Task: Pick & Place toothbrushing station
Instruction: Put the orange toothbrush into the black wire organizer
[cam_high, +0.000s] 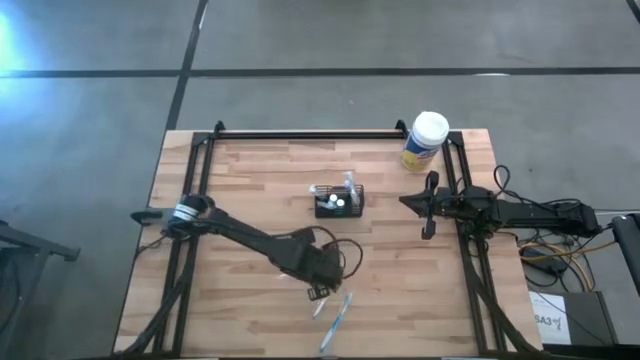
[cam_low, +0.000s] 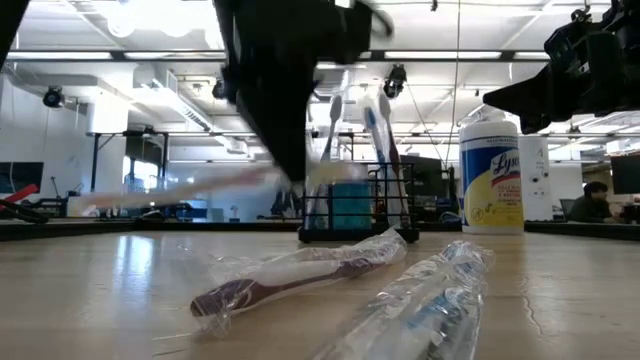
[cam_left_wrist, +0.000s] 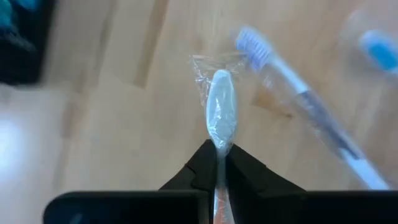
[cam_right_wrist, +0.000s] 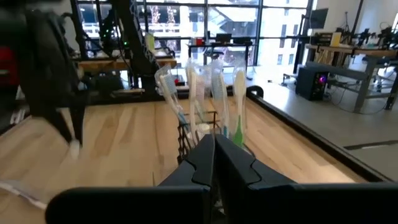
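The left claw is clamped on a wrapped toothbrush near the tabletop's front edge, beside another wrapped toothbrush. The toothbrushing station is set mid-tabletop, a canister at the far right corner. The right claw is held together.

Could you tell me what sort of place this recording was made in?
Probably a robotics lab or workshop: the wooden table stands on a bare concrete floor, with tall windows and workbenches with equipment behind it.
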